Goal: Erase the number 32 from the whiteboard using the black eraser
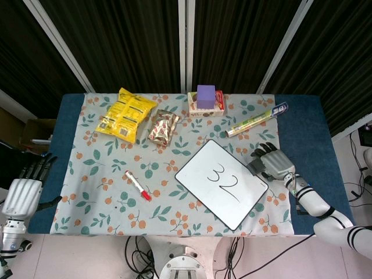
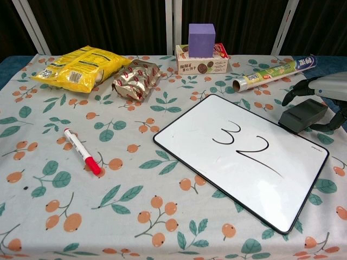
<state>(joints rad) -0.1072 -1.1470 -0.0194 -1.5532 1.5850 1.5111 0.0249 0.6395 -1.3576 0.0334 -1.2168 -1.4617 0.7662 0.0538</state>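
Black and wedge-shaped, the eraser (image 2: 303, 115) lies on the floral tablecloth (image 2: 49, 179) just beside the whiteboard's (image 2: 217, 168) right corner, with the number 32 (image 2: 245, 142) unwiped on the board. Over it, the right hand (image 1: 274, 163) has its fingers (image 2: 293, 93) curved down around the eraser's far end, though whether they actually grip it cannot be told. At the table's left edge the left hand (image 1: 23, 192) hovers empty, fingers apart, well away from the red-capped marker (image 1: 138, 185).
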